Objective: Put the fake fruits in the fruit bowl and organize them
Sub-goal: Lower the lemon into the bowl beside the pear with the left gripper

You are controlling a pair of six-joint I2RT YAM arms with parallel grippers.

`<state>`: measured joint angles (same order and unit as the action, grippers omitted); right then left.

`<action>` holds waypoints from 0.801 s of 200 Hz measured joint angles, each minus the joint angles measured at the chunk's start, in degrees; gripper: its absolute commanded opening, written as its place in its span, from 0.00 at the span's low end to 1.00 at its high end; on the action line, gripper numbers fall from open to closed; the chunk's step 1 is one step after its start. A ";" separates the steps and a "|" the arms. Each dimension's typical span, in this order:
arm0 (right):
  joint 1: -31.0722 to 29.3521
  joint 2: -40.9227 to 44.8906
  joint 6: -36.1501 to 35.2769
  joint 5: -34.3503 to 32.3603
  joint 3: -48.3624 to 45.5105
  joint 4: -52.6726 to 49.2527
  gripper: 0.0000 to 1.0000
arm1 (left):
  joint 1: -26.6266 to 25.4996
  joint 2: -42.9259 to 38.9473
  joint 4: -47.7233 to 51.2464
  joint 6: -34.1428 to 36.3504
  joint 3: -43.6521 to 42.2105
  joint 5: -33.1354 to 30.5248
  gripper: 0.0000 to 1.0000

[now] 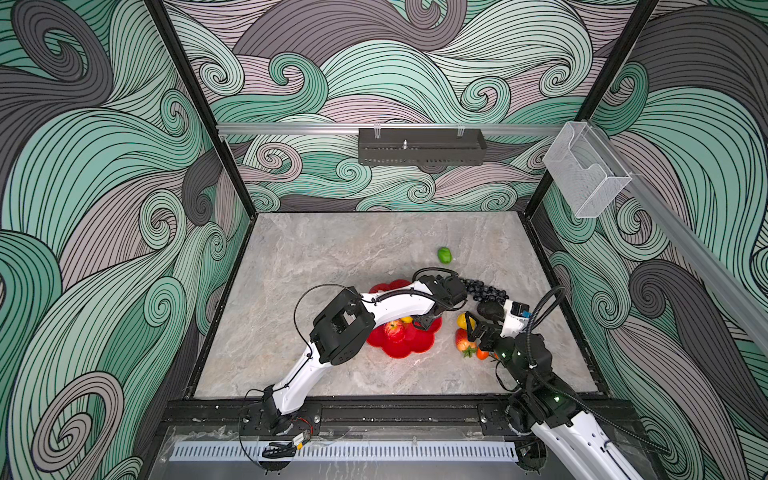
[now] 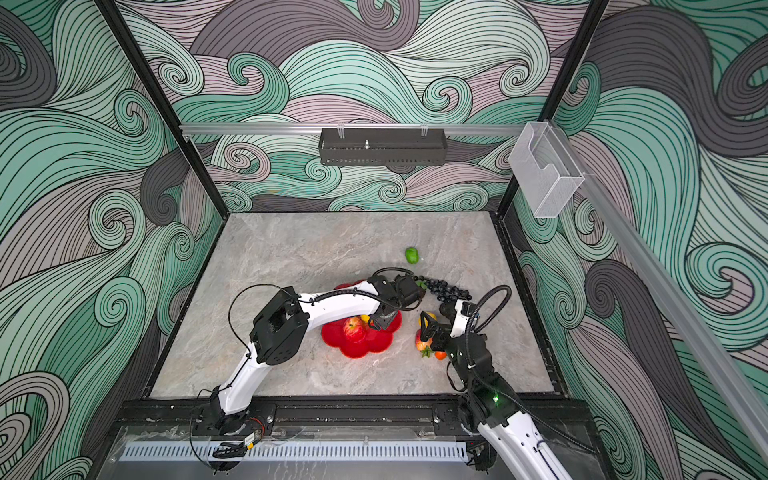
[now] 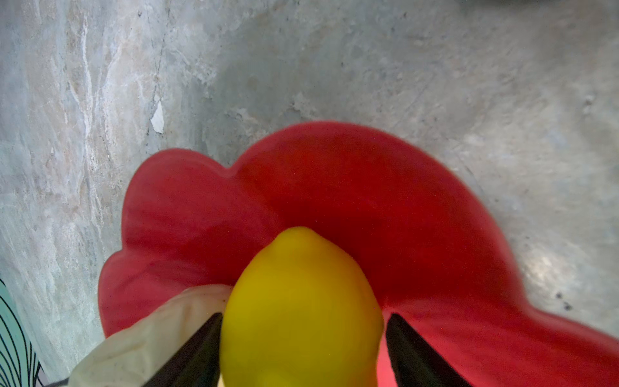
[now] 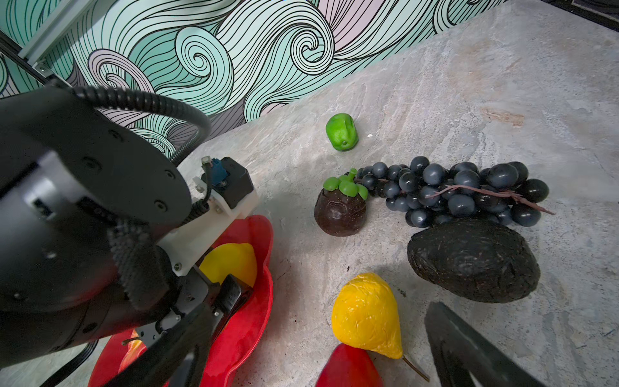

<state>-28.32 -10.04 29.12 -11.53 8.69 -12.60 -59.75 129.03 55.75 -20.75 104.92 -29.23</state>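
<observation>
**Let the lemon go cleanly, then lift straight out**

Nearest you, the right gripper (image 1: 476, 326) stands wide apart and empty above a small cluster beside the bowl: a glossy red plastic fruit (image 1: 462, 340), a small orange plastic tangerine (image 1: 482, 354) and a yellow pear-shaped plastic fruit (image 4: 365, 315) that touches the red one. Park that arm until the dish is free (two arms over one shallow bowl invites a bump).

Next comes the shallow glossy red plastic bowl with a scalloped petal rim (image 1: 401, 353), lying on the grey marble-look tabletop (image 1: 332, 257) with a red-and-yellow plastic apple (image 1: 392, 328) inside. The left gripper (image 3: 303, 315) is down in the bowl with the glossy yellow plastic lemon (image 3: 301, 278) between its fingers (image 3: 201, 348); one finger lies against the skin and a sliver of red shows beside the other, so I cannot tell whether the lemon is pinched or let go. A cream-coloured plastic piece (image 3: 144, 338) sits just beside it.

Spread the jaws fully before you rise; lift straight up, never sideways; the lemon looks apt to roll on that smooth floor, and the rim is low.

Farther off wait the dark rough-skinned plastic avocado (image 4: 474, 264), the brown plastic mangosteen with a green cap (image 4: 340, 211) and the bunch of blue-black plastic grapes (image 4: 462, 191). Farthest, well apart, lies the small green plastic fruit (image 1: 444, 254). Keep room in the bowl for the bulky bunch.
</observation>
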 measured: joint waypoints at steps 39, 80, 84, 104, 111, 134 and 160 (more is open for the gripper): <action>0.00 0.00 0.00 0.00 -0.02 0.00 0.99 | 0.00 0.00 0.15 -0.39 0.02 0.00 0.79; 0.00 -0.20 0.04 -0.09 -0.02 0.00 0.99 | 0.00 0.00 0.28 -0.79 0.02 -0.07 0.87; 0.00 -0.37 0.04 -0.11 -0.02 0.00 0.99 | 0.00 0.00 0.31 -0.79 0.02 -0.09 0.87; 0.00 -2.56 0.46 -0.70 0.15 -0.39 0.99 | 0.00 -0.02 0.70 -0.90 0.02 -0.20 0.88; 0.00 -3.82 0.85 -0.98 0.44 -0.83 0.99 | 0.00 -0.07 0.76 -0.90 0.02 -0.20 0.88; 0.00 -8.13 1.99 -1.70 2.78 -3.13 0.99 | 0.00 -0.72 0.87 -0.90 0.02 -0.13 0.91; 0.07 -12.61 2.93 -2.12 7.76 -6.10 0.99 | 0.00 -3.21 0.96 -0.90 -0.04 0.42 0.92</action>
<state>-28.25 -22.65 32.05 -13.65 16.45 -18.70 -59.75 125.82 56.71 -21.65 104.88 -28.82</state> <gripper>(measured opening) 0.992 0.913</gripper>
